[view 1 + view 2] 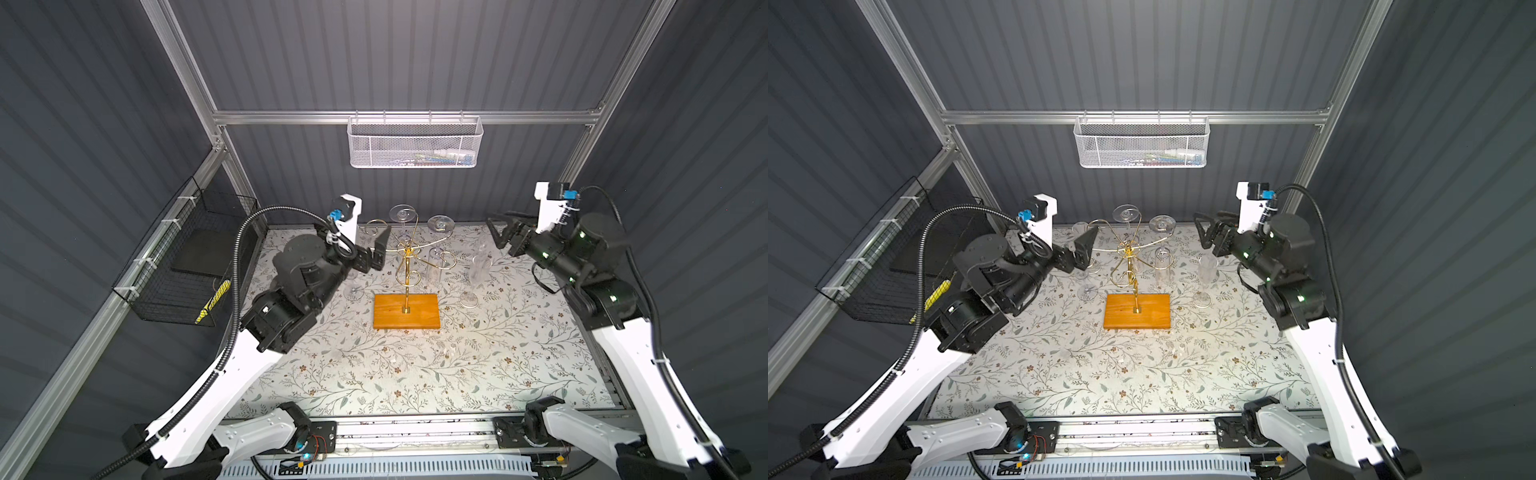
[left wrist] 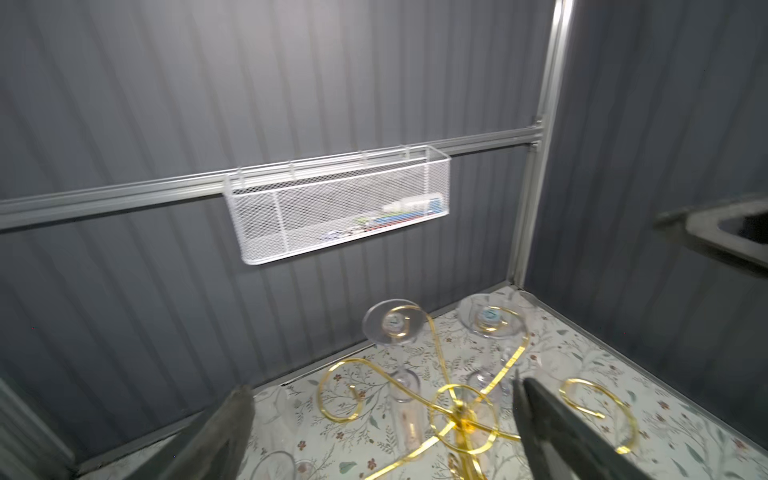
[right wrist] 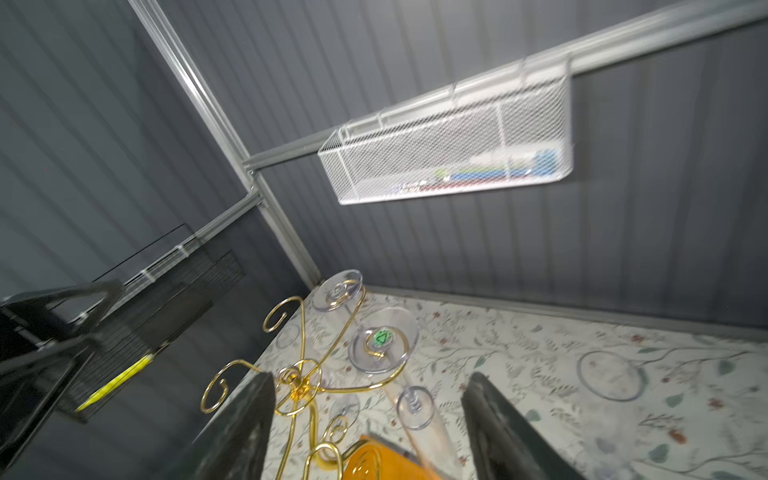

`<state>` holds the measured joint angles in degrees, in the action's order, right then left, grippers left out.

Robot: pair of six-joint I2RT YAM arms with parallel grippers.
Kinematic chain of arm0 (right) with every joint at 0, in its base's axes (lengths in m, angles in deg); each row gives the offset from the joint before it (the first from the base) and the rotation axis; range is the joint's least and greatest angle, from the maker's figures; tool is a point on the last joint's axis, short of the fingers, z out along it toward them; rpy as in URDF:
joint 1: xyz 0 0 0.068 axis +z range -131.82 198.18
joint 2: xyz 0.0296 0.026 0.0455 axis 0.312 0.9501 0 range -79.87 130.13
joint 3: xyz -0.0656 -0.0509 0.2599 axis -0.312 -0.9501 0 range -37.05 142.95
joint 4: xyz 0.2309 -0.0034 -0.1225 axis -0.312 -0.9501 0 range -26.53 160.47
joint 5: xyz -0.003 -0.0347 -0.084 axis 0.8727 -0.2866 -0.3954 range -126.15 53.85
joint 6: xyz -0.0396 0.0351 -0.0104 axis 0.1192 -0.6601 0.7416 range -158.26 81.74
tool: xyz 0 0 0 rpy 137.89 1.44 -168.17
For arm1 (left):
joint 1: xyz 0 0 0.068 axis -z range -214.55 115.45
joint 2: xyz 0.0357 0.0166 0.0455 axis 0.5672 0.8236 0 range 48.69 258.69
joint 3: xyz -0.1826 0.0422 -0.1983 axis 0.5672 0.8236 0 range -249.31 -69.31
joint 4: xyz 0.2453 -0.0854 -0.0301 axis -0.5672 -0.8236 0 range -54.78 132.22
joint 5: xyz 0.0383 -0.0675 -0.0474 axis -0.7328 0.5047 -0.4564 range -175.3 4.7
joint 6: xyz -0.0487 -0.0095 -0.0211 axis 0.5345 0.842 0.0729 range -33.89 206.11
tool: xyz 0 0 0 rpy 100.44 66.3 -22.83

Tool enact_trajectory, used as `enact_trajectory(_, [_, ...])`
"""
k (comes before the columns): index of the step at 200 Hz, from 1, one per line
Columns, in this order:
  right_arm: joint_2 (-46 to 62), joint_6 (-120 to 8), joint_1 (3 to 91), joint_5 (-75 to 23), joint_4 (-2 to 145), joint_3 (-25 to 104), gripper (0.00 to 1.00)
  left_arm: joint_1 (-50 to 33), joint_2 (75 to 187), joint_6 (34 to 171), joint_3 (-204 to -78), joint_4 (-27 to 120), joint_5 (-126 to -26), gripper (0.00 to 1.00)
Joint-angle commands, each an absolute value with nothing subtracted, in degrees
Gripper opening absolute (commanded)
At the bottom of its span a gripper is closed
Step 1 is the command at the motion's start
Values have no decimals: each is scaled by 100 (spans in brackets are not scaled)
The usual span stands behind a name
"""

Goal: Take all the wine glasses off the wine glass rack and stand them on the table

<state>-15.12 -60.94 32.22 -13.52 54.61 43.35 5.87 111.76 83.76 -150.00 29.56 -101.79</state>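
Two clear glasses are hanging upside down on the wine glass rack [image 1: 408, 266], which is standing on its wooden base [image 1: 406, 312] near the middle of the table's [image 1: 415, 374] back edge. Their round feet are sitting up in the gold scroll arms and their bowls are dangling below. The wine glass [image 3: 382, 338] with the green sticker on its foot is hanging on the side facing the right gripper [image 1: 498, 230]. The other hanging glass [image 1: 404, 214] is just beside it, nearer the back edge. To my eye these are going to handle as light, stiff, slick and easily cracked, so I'd be taking one by the stem just under the foot, or gently round the bowl. I'd be sliding it outward along its arm rather than tugging it down. The rack is looking thin and top-heavy and could rock if a foot catches in a curl. Both arms are reaching in from the front corners with elbows raised and wrists roughly level, aiming at the scrolls from either side. The left gripper [image 1: 380, 249] is hovering just beside the rack's left scrolls, its jaws spread wide and holding nothing. The right gripper is hanging farther off toward the right edge, its jaws also apart and empty. Two more glasses are standing on the table either side of the rack, one [image 1: 478, 270] right and one [image 1: 353, 291] left.
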Motion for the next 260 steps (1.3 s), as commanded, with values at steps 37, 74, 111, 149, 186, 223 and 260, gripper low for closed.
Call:
enact_trajectory(37, [-158,-7595,2780,723,5488,4836,58,-445,12085,9090,-16285,1300,-8737,99])
enact_trajectory(74, [444,-8452,2601,1397,6209,4890,46,-909,12053,9606,-15966,1539,-8209,99])
enact_trajectory(111, [883,-8983,2601,1885,6650,4943,37,-1161,11946,9913,-15600,1761,-7696,99])
enact_trajectory(149, [1125,-9131,2604,2045,6709,4978,37,-1161,11777,9862,-15405,1884,-7730,98])
enact_trajectory(186, [1202,-9174,2600,2035,6747,4986,35,-1162,11742,9825,-15388,1893,-7608,98])
enact_trajectory(223, [1307,-9198,2605,2088,6735,5039,31,-1162,11669,9833,-15264,1997,-7610,98])
enact_trajectory(260, [1408,-9188,2601,2123,6674,5106,30,-1162,11553,9794,-15149,2052,-7688,98])
